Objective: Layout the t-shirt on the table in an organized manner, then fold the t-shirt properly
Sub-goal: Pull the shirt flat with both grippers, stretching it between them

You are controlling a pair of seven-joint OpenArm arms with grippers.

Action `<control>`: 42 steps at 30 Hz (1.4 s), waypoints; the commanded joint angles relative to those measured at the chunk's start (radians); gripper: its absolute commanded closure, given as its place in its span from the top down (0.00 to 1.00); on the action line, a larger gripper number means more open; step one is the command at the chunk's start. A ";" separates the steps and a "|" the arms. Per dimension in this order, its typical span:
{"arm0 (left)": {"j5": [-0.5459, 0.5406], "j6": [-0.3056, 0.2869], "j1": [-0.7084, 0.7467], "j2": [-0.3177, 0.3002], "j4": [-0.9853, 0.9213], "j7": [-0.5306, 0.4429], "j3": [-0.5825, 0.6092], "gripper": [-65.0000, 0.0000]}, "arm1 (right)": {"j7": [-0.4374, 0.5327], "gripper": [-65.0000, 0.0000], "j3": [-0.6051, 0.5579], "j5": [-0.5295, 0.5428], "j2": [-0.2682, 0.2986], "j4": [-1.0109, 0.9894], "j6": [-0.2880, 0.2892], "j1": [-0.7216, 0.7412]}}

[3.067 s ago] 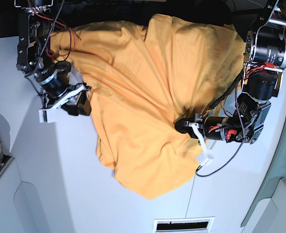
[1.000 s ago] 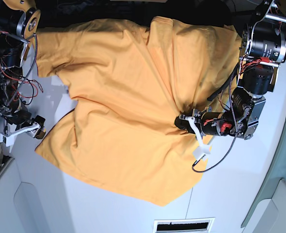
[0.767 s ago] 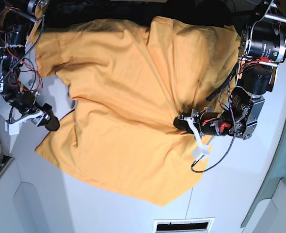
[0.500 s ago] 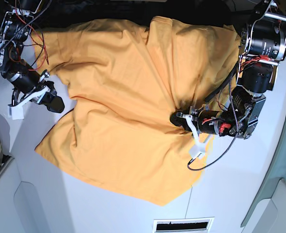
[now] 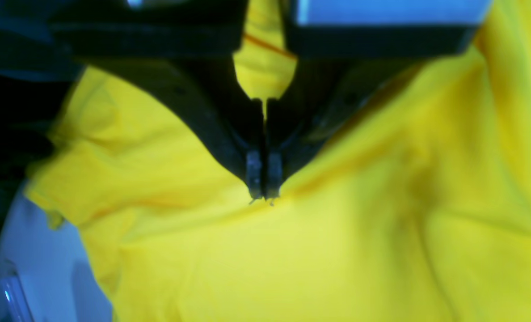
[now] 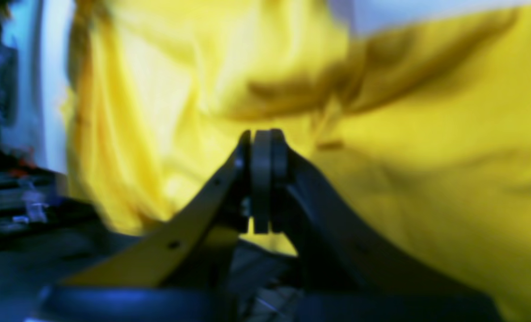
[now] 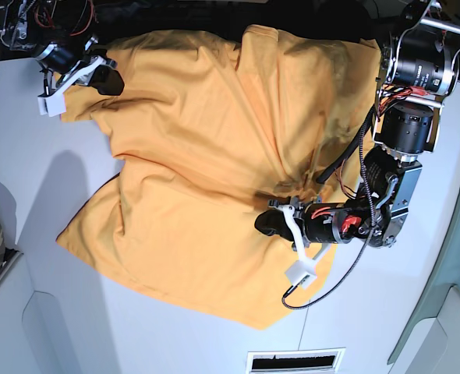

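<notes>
Orange-yellow cotton, the t-shirt lay creased; left gripper at centre-right, right gripper upper left, both jaws together. Dragging fingertips risked bunching it.

T-shirt: plain, one colour throughout. Warm orange-yellow in base view; lemon yellow, greenish in places, in left wrist view; deeper golden in the folds, right wrist view. Folds shade to amber and brown.

Bench: white with faint lilac cast in base view, blue in left wrist view. Thin dark seam line.

Left hand: black, tips greyer. Right hand: black, blue-black sheen. In base view, both arms black with white parts; red wires on each.

Slotted piece at bench's near edge: white rim, black slot.
</notes>
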 commanded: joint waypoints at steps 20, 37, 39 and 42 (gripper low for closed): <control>-0.201 -0.012 0.067 -0.140 -0.098 0.183 0.015 0.00 | 0.177 0.00 -0.101 -0.200 0.263 -0.462 -0.120 0.378; -0.596 -0.012 0.173 0.029 -0.078 0.394 0.015 0.00 | 0.215 0.00 -0.303 -0.198 0.257 -0.764 -0.119 0.864; -0.628 -0.012 0.152 0.026 -0.046 0.437 0.015 0.00 | 0.150 0.00 -0.290 -0.171 0.261 -0.732 -0.120 0.858; -0.702 -0.012 0.133 -0.005 0.030 0.498 0.015 0.00 | 0.000 0.00 -0.226 -0.083 0.260 -0.640 -0.117 0.814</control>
